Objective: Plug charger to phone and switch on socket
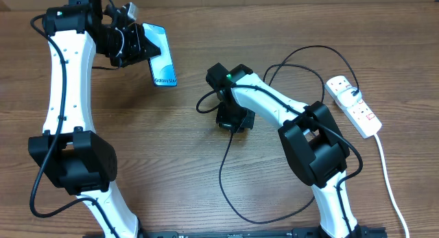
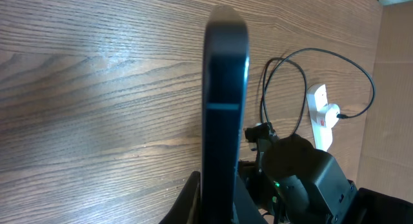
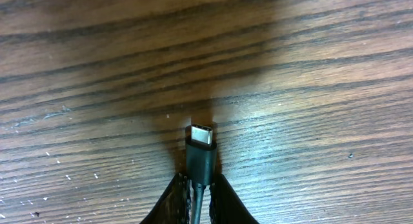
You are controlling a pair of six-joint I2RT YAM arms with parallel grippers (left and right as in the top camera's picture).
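Observation:
The phone [image 1: 159,56] is held above the table at the back left, lit screen up, with my left gripper [image 1: 140,46] shut on its left edge. In the left wrist view the phone [image 2: 226,108] shows edge-on, rising from between the fingers of the left gripper [image 2: 216,185]. The charger [image 1: 223,176] is a thin black cable looping over the table from the white socket [image 1: 353,106] at the right. My right gripper [image 1: 233,121] is at the table's middle. Its wrist view shows the right gripper [image 3: 201,180] pinching the rear of the charger plug [image 3: 201,150] just above the wood.
The socket's thick white cord [image 1: 387,176] runs down the right side toward the front edge. Loops of the black cable [image 1: 302,60] lie between the right arm and the socket [image 2: 321,114]. Bare wood lies between the two grippers.

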